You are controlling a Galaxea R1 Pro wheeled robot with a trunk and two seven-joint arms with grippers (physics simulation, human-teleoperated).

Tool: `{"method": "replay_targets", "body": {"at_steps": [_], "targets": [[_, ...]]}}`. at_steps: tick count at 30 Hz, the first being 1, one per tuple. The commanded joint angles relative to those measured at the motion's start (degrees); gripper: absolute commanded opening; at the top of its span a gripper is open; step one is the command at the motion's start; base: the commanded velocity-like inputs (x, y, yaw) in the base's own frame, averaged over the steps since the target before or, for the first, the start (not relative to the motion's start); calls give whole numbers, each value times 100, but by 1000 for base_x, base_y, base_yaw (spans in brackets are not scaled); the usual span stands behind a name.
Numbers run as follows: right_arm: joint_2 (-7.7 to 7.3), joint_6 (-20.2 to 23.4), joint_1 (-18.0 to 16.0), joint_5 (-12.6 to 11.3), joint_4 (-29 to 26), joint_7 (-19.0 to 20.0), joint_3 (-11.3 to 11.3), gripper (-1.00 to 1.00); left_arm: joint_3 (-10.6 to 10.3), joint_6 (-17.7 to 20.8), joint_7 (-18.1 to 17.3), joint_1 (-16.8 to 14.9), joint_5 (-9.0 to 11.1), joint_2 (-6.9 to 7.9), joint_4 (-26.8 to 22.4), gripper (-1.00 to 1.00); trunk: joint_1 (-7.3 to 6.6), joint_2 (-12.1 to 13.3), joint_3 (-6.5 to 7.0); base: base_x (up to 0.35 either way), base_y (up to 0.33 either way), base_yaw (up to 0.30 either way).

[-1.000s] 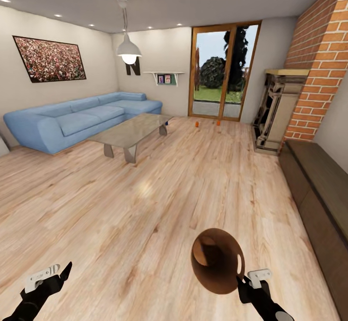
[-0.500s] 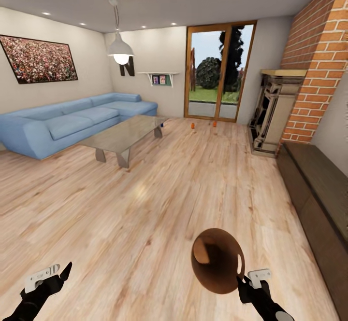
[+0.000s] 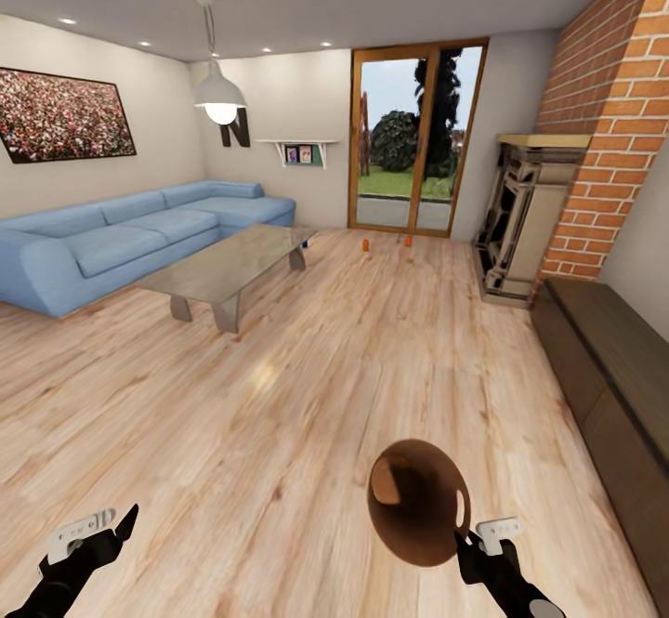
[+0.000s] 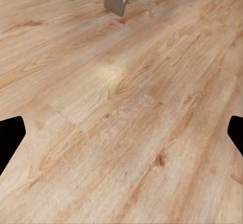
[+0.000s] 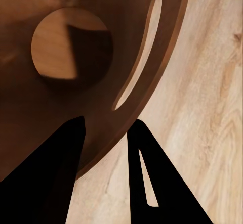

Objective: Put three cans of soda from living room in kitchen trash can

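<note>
Right gripper [image 3: 462, 537] was clamped on the rim of the trash can [image 3: 417, 502], one finger [image 5: 48, 178] inside the wall and the other outside, the bin carried low at the robot's front right with its mouth tipped toward the head camera. Dark inside of the bin looked empty, no cans in it. Left gripper [image 3: 119, 527] hung low at front left, fingers spread wide apart and holding nothing, bare wood floor [image 4: 121, 113] between them. Soda cans were far ahead across the floor near the glass doors [image 3: 412, 139]: one orange can [image 3: 365, 245] and a second orange can [image 3: 408, 241] standing upright just short of the doorway, and a small dark blue can [image 3: 306, 243] by the far end of the glass coffee table [image 3: 228, 268]. All lay straight ahead and slightly left of the bin, well apart from both grippers; the free left arm looked the likelier one for picking. Long axes upright as far as could be told, too small to be sure. Blue sofa [image 3: 121, 246] sat left, brick fireplace [image 3: 530, 214] right. Robot judged to need more driving forward before any reach.
</note>
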Motion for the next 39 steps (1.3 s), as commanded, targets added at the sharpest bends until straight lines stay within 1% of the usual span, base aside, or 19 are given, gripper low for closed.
{"method": "replay_targets", "body": {"at_steps": [1,11,32,39], "targets": [[0,-1,-3,-15,-11,18,-1,-100,2,0,0,0,0,0,0,100,0,0,1,293,0,-1],[1,-1,-3,-24,-8,21,-21,-100,0,-1,0,0,0,0,1,100,0,0,13,299,0,-34],[1,-1,-3,-27,-10,26,-20,-100,3,-1,-1,0,0,0,1,100,0,0,141,311,0,-173],[5,5,-3,-88,-10,26,-29,-100,0,-1,-2,0,0,0,1,100,0,0,161,312,0,-113]]}}
